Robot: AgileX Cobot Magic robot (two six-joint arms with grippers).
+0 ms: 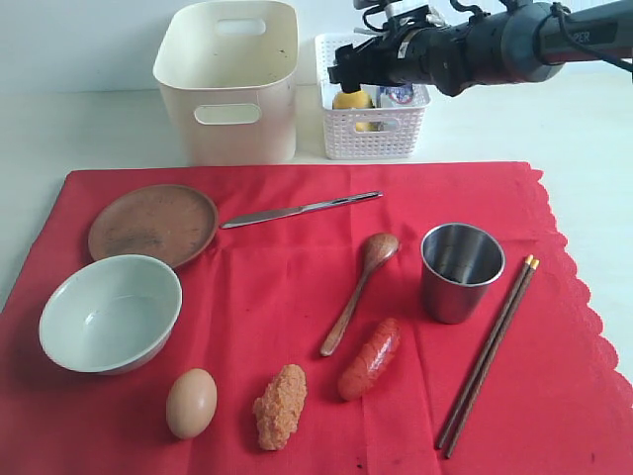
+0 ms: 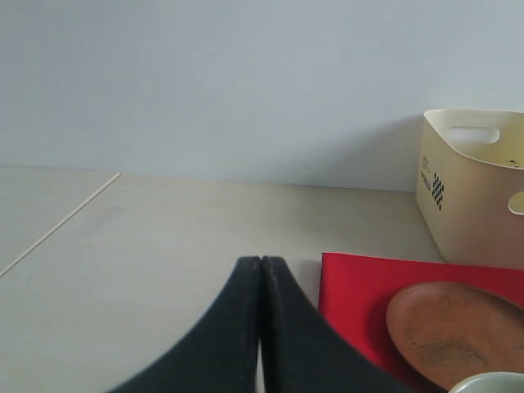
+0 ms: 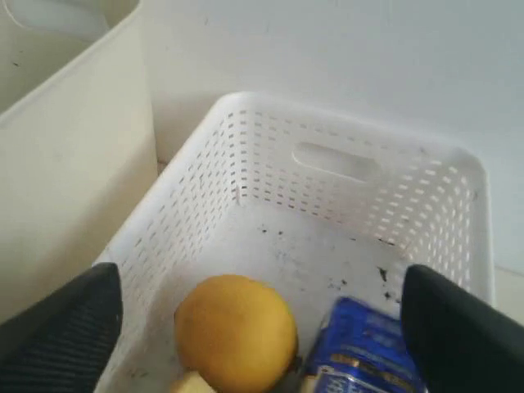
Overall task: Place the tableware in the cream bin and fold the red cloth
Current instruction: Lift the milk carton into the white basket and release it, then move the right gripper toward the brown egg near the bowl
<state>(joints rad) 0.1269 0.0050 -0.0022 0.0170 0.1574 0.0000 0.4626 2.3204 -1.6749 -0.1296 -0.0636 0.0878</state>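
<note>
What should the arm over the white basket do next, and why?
The right fingers, open and empty, should probably lift away from the white lattice basket toward the round steel cup: the yellow lemon already lies inside, while the cup stands on the red cloth.

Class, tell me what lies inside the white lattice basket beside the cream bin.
Inside the white lattice basket lie a yellow lemon and a blue-printed carton. The basket floor around them is visible, and a pale item beside the lemon is mostly out of view.
</note>
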